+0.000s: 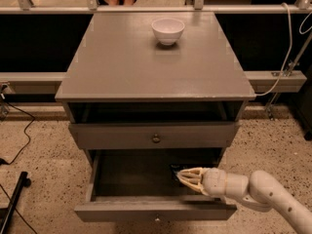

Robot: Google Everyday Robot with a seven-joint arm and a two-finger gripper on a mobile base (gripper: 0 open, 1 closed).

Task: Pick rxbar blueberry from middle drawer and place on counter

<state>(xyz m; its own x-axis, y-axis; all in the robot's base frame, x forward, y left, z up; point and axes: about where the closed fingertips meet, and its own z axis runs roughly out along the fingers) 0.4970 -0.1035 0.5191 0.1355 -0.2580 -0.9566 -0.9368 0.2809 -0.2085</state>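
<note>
The middle drawer (127,175) is pulled out at the bottom of the grey cabinet. My gripper (182,176) reaches into its right half from the right, low over the drawer floor. A small dark wrapper, the rxbar blueberry (174,169), lies at the gripper's tip, mostly hidden behind it. It is held. The counter (146,67) is the cabinet's flat grey top.
A white bowl (168,29) stands at the back of the counter. The drawer above, with a round knob (156,138), is slightly out over the open one. Cables trail on the speckled floor (34,160) at left, and a rail runs behind the cabinet.
</note>
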